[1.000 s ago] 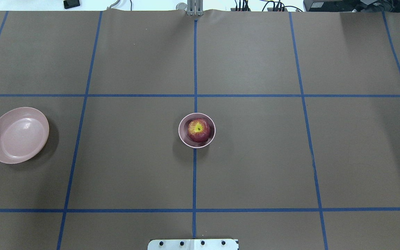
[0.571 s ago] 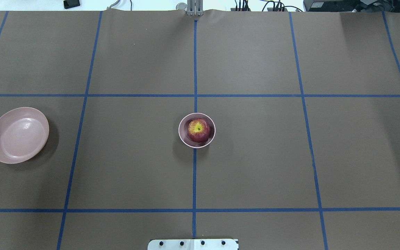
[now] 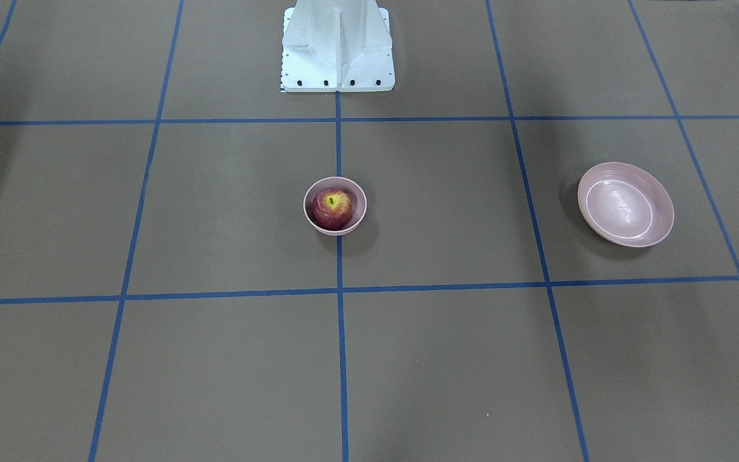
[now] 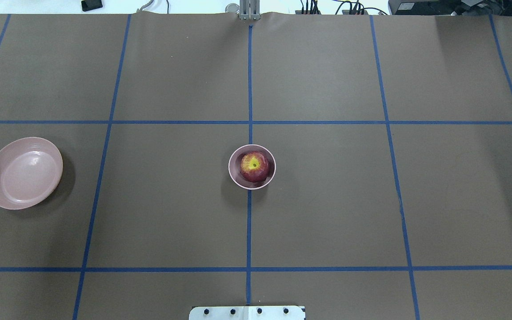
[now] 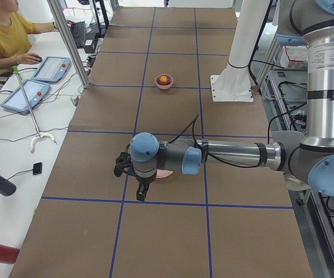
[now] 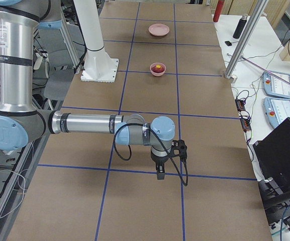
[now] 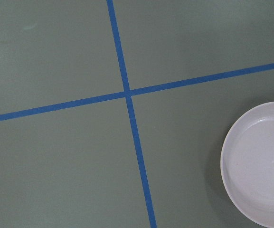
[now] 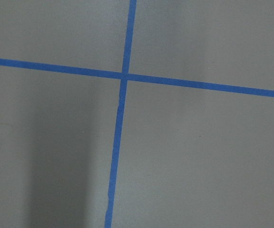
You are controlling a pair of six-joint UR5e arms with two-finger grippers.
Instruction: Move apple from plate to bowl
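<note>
The dark-red apple (image 4: 254, 166) with its yellow stem patch sits inside the small deep pink bowl (image 4: 234, 178) at the table's middle; the apple (image 3: 331, 208) and bowl (image 3: 360, 214) also show in the front view. The wide shallow pink plate (image 4: 23, 173) lies bare at the left, also in the front view (image 3: 625, 203) and the left wrist view (image 7: 260, 166). My left gripper (image 5: 142, 194) hangs over the plate's area, seen only from the side. My right gripper (image 6: 160, 173) hangs far from the bowl, also seen only from the side. I cannot tell whether either is open or shut.
The brown table cover carries a blue tape grid. The white robot base (image 3: 337, 51) stands at the table's robot-side edge. An operator (image 5: 4, 35) sits at a side desk with control tablets (image 5: 50, 68).
</note>
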